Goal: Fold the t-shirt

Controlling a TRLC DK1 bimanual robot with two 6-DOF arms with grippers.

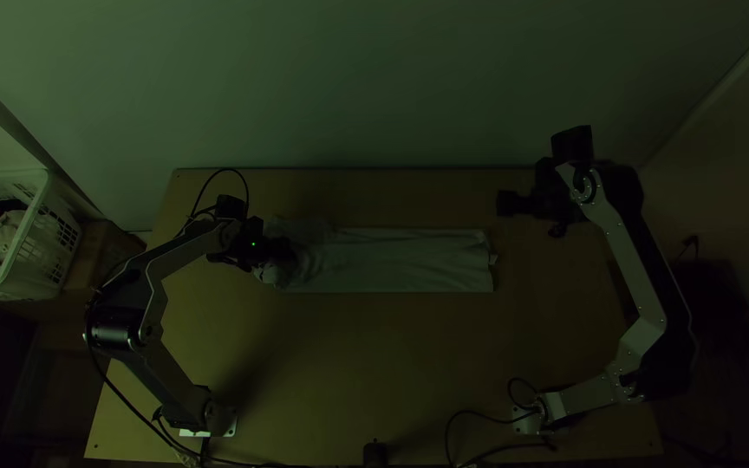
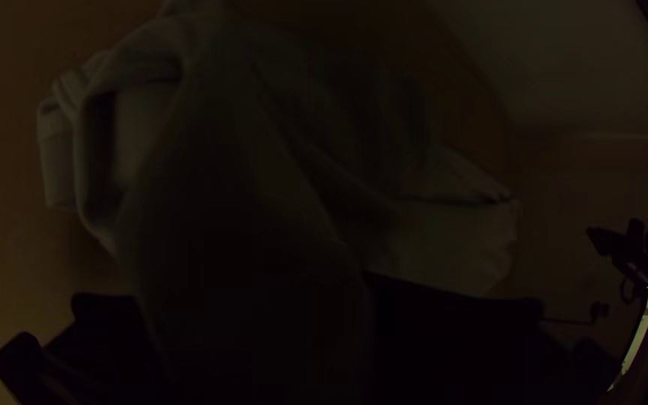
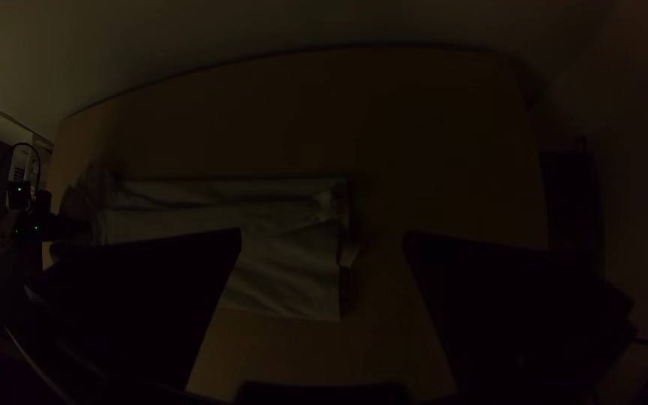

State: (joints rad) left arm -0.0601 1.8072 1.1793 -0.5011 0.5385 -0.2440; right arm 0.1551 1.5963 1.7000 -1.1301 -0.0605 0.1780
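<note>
The pale t-shirt (image 1: 400,260) lies across the table as a long folded strip, its left end bunched. Over that bunched end is my left gripper (image 1: 284,251). In the left wrist view rumpled cloth (image 2: 249,165) rises between the wide-apart fingers of this gripper (image 2: 256,300), hiding part of them. Beyond the strip's right end, somewhat toward the wall, my right gripper (image 1: 508,204) is held above the table. In the right wrist view this gripper (image 3: 324,244) stands open with no cloth between its fingers, and the shirt (image 3: 286,270) lies partly behind one finger.
A white basket (image 1: 41,251) holding cloth stands off the table's left side. The wall (image 1: 374,87) runs behind the far edge. Cables (image 1: 478,425) lie by the right arm's base, and a small dark object (image 1: 375,454) sits at the near edge.
</note>
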